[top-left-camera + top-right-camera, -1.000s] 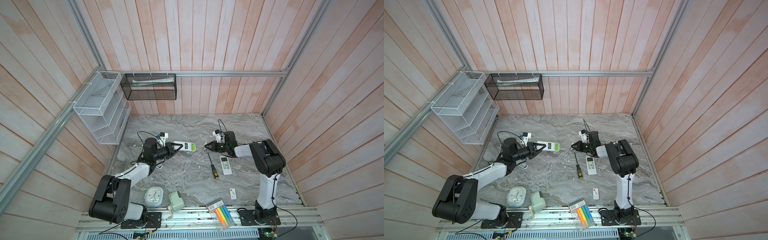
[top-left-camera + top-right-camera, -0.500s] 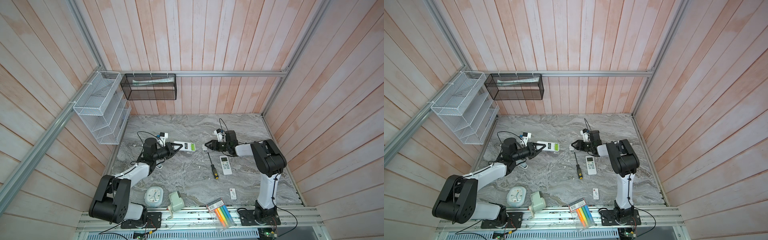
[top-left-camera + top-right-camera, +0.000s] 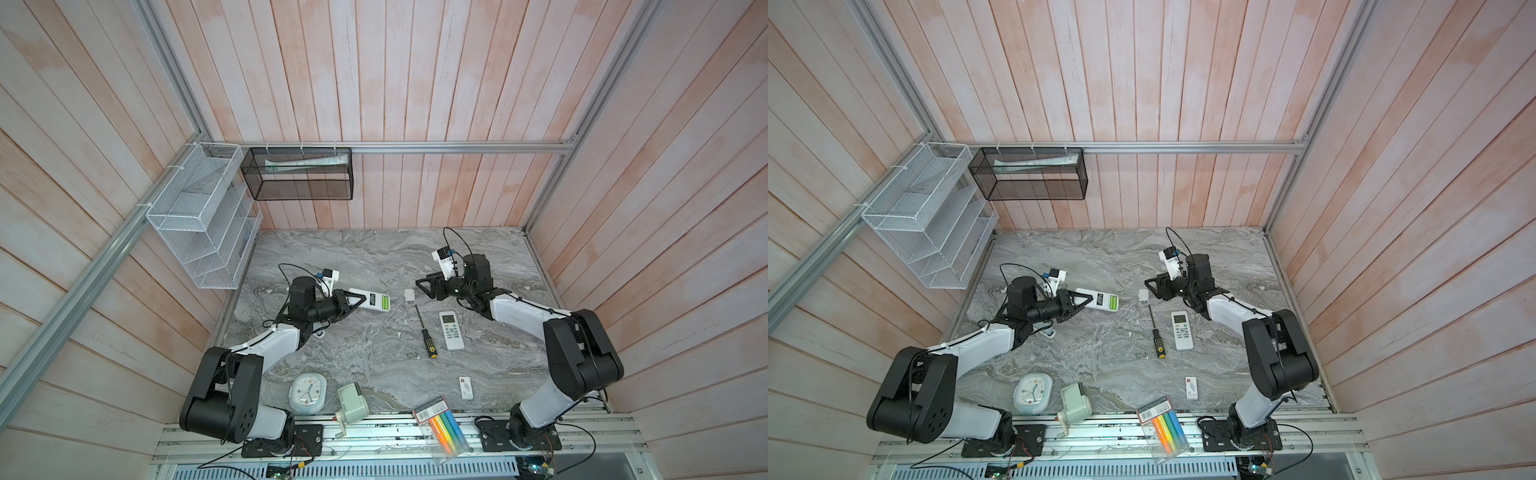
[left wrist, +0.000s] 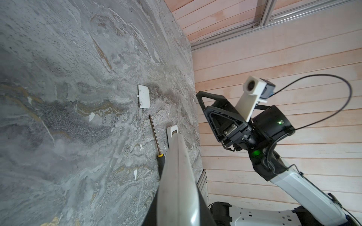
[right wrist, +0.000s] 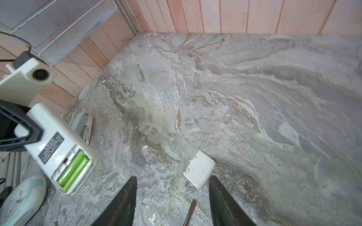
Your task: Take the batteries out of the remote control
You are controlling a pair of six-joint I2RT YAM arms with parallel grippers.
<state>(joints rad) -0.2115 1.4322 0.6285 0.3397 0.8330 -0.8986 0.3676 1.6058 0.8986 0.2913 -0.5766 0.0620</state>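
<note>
Top views: left tool (image 3: 356,301) pinches the white remote control (image 3: 372,300), left of centre over the marble worktop (image 3: 353,257). Two lime-green batteries (image 3: 385,302) sit in its open compartment at the right-hand end. A loose battery cover (image 3: 409,295) lies just right of it, near the right tool (image 3: 419,284).

Left wrist: remote edge-on at lower centre. Cover flat mid-frame, screwdriver (image 4: 154,135) just below it.

Right wrist: right tool's fingers (image 5: 125,201) spread, gripping nothing. Cover just beyond their tips at lower centre. Batteries side by side, lower left.
</note>
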